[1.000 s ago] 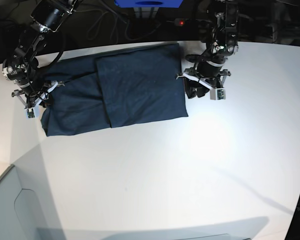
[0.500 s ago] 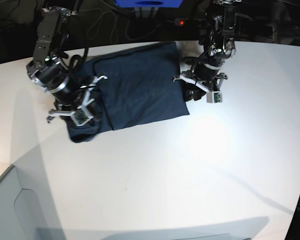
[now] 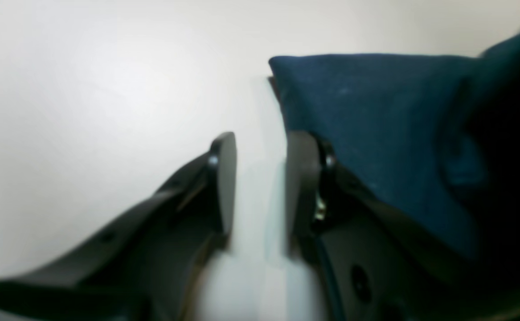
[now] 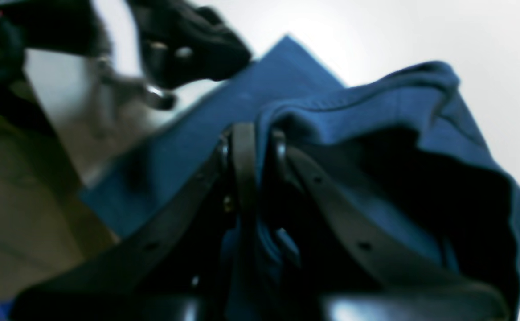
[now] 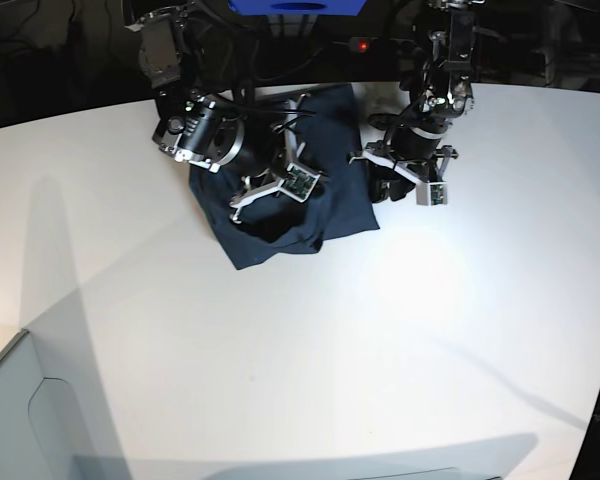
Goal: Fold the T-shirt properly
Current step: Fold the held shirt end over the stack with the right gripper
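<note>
One dark navy-blue soft cotton T-shirt point(image 5: 325, 195) lies on the white counter point(image 5: 310, 360) in the upper middle of the base view, bunched into a compact folded stack; its lower edge ends at a corner in the lower left of the pile, and its right edge runs just beside the left arm's jaws. Below and to the right of the shirt the counter is wide open, and a broad bare stretch also lies to its left; the counter's far rim curves along the top of the frame, close behind both arms. The right gripper point(image 5: 273, 185) leans in from the upper left over the shirt's left half, its jaws pinched nearly together on a raised fold of the fabric, which the right wrist view shows draped over and between the black fingers point(image 4: 242, 165) with a hemmed edge arching above them. The left gripper point(image 5: 405, 180) hangs down from the top of the frame at the shirt's right edge, pointing at the counter; in the left wrist view its jaws stand partly apart with bare white surface between them, holding nothing, one finger point(image 3: 302, 178) above the cloth's edge. Two arms, one shirt
</note>
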Robot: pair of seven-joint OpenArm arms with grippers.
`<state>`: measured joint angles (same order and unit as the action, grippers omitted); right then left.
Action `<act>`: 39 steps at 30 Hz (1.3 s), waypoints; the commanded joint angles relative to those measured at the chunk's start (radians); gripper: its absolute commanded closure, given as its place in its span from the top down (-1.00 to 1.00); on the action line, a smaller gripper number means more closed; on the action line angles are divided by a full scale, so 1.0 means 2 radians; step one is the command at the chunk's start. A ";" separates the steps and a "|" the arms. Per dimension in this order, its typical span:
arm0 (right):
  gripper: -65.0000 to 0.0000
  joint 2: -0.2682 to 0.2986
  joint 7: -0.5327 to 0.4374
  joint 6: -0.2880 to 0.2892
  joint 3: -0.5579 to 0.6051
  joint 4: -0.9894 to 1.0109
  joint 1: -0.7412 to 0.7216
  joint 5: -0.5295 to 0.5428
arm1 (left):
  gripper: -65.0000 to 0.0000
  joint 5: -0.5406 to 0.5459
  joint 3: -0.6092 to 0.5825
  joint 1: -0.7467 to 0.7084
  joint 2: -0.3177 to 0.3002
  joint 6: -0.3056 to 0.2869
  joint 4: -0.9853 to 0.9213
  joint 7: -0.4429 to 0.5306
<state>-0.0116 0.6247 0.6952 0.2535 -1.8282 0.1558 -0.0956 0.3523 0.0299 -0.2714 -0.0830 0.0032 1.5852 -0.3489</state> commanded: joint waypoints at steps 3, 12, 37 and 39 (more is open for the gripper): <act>-1.00 -0.013 -0.030 0.001 0.012 0.006 -0.005 0.011 | -0.42 0.001 0.001 0.000 -0.001 0.002 0.006 -0.002; -1.00 -0.048 -0.044 0.001 0.012 0.066 -0.038 0.012 | -0.42 0.001 0.002 0.000 -0.001 0.002 0.006 -0.002; -0.04 0.000 -0.063 0.001 0.015 0.025 -0.022 0.012 | -0.41 0.001 0.150 -0.049 0.000 0.000 0.144 -0.002; 0.00 0.004 -0.063 0.001 -0.009 -0.001 -0.012 0.013 | -0.41 0.001 0.163 -0.047 0.000 0.000 0.144 -0.002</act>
<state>-0.0082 0.5144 0.6949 0.2428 -1.8122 0.1371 -0.0784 0.3489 0.3496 -0.3683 -0.0780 0.0059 1.8526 -0.3729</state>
